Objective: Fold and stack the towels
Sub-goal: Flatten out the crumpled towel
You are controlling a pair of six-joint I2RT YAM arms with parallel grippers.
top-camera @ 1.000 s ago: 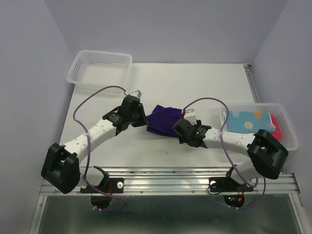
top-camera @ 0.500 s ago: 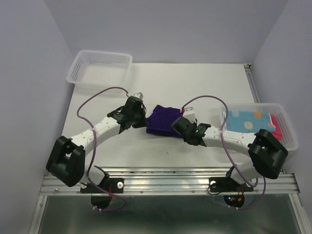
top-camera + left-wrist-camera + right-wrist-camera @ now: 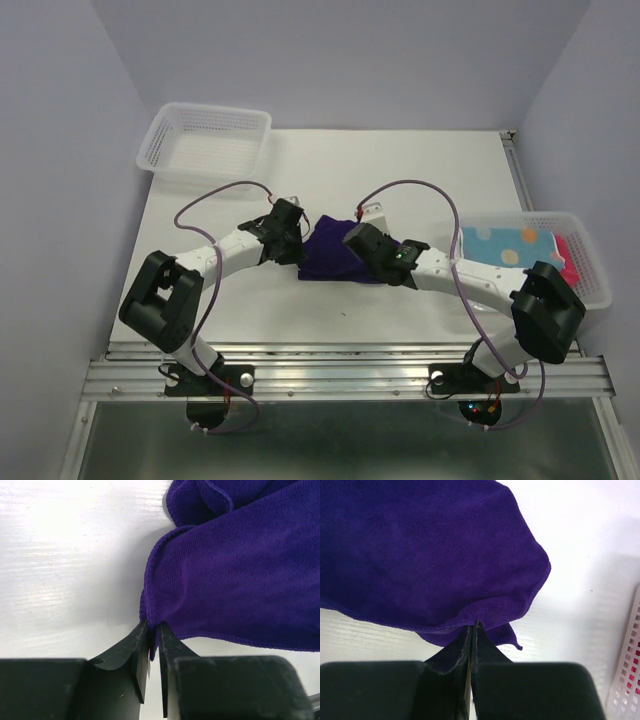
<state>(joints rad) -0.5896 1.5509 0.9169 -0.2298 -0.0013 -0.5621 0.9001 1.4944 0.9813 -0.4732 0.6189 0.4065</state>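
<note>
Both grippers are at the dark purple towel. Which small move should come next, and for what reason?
Probably close the left gripper firmly on the dark purple soft cloth towel. Its jaws show a narrow gap at the towel's corner, so its grip looks weak, while the right gripper is shut on the opposite hem.

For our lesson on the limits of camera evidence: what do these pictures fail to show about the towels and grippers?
Top view: the left gripper and right gripper hide with their own bodies where they meet the purple towel.
Top view: only a strip of the pink towel shows past the patterned towel in the basket.
Left wrist view: a thin gap shows between the fingers at the towel's corner; grip unclear.
</note>
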